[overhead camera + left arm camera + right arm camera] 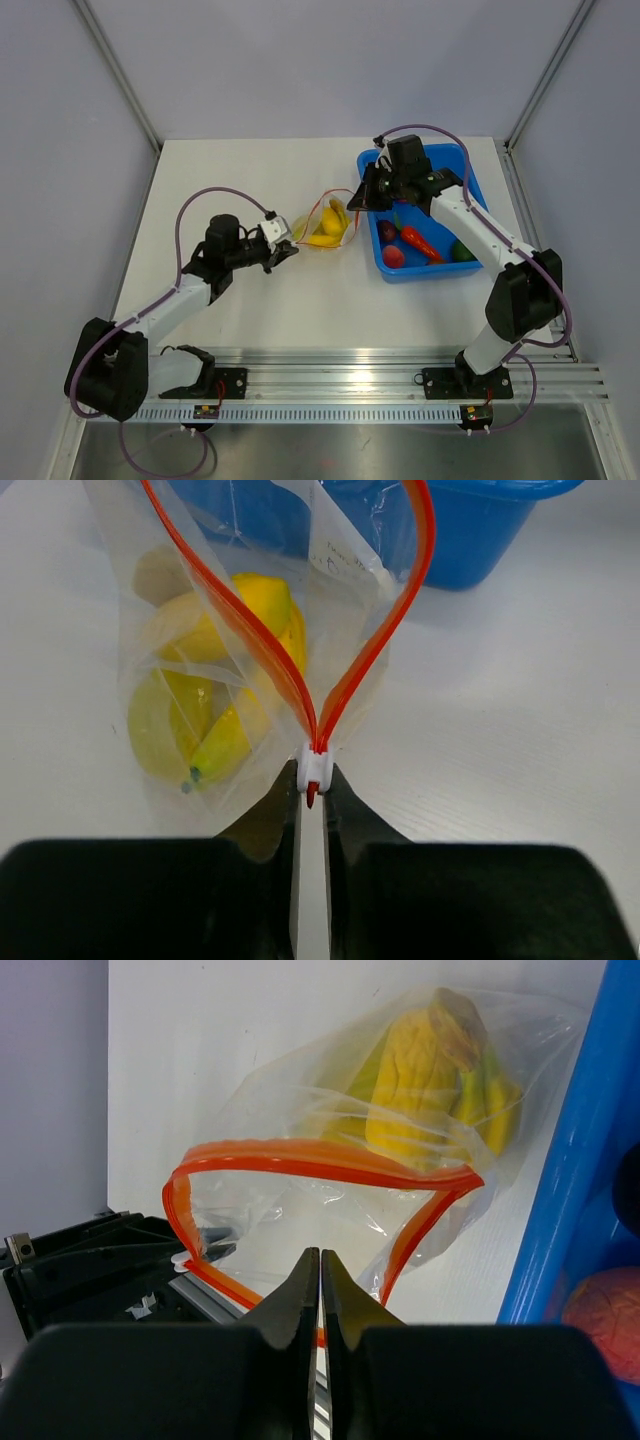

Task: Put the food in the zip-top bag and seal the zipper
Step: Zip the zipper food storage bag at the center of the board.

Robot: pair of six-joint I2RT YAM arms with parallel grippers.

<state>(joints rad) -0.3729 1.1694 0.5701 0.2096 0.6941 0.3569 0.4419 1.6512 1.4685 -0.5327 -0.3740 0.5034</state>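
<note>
Top view first. On the desk (230, 170) I count two claws, one bag, a few bananas and one bin. The bag (347, 236) lies mid-desk with the bananas (328, 232) inside it. The left claw (290, 250) is at its near-left corner, and the right claw (362, 198) is at its far-right side. The blue bin (430, 271) sits just right of the bag, near the desk's right edge. Four pieces are in it: a tomato (393, 256), a carrot (420, 240), a green piece (462, 250) and a dark purple one (387, 232). There's bare desk to the left and towards the far edge.

Left wrist now. The claw is narrow, nipped on the zipper (375, 650) right at its white slider (315, 768). The two orange strips spread apart in a V, so the mouth gapes. The bananas lie behind the left strip, with the bin beyond.

Right wrist. The fingers are pressed together on the zipper's near strip, and the mouth makes an open loop ahead. The bananas rest deep in the bag, which touches the bin wall on the right. The left claw is at the loop's left end.
</note>
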